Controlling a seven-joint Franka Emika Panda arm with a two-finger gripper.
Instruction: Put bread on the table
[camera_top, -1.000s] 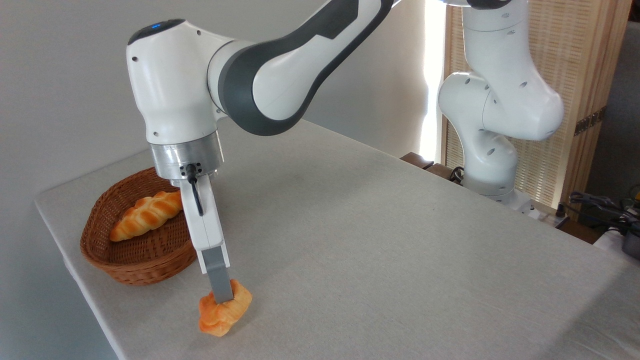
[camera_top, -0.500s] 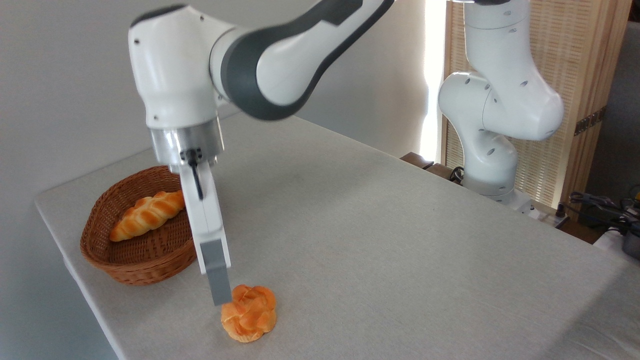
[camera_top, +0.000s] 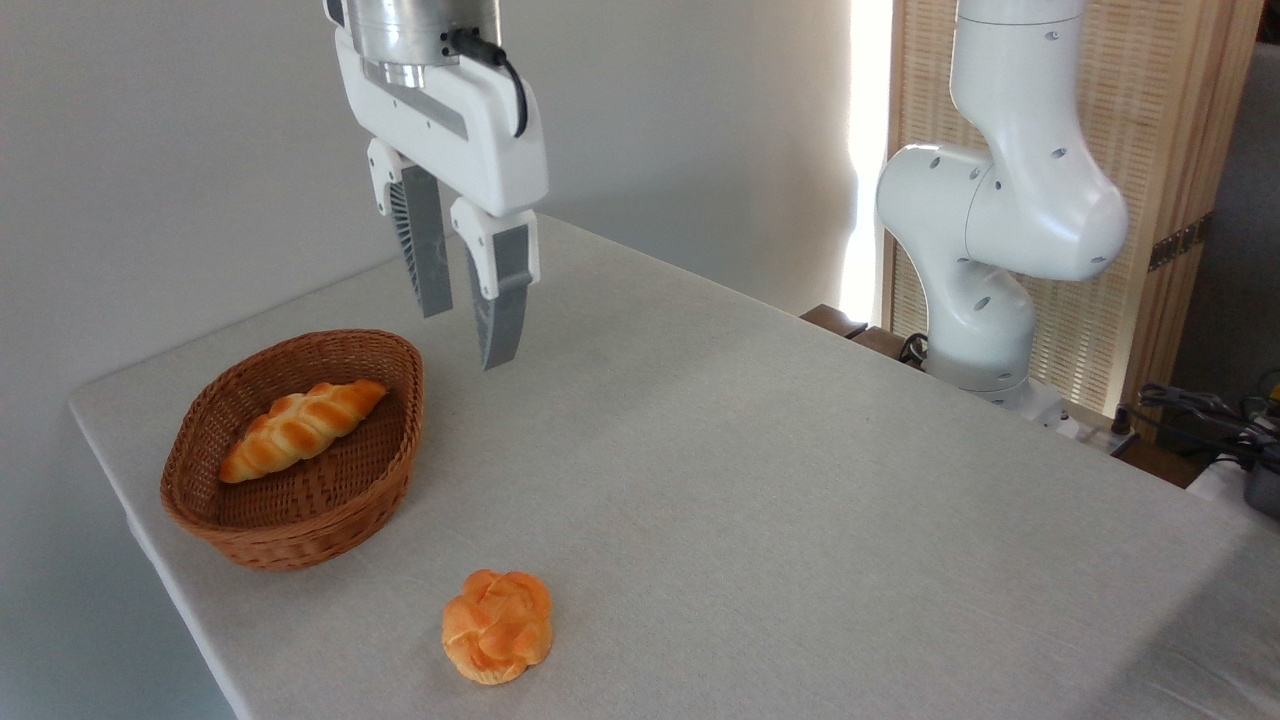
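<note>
Where the wicker basket (camera_top: 290, 450) serves as landmark, we see the bread (camera_top: 498, 627) resting on the desk (camera_top: 800, 480) below and right of it, and the pincer (camera_top: 465, 305) above its right rim, widely parted, holding nothing.

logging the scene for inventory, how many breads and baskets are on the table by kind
round knotted bun: 1, on the table cloth, apart from the basket
braided loaf: 1, lying in the basket
wicker basket: 1
total: 3
the gripper hangs above, empty.
</note>
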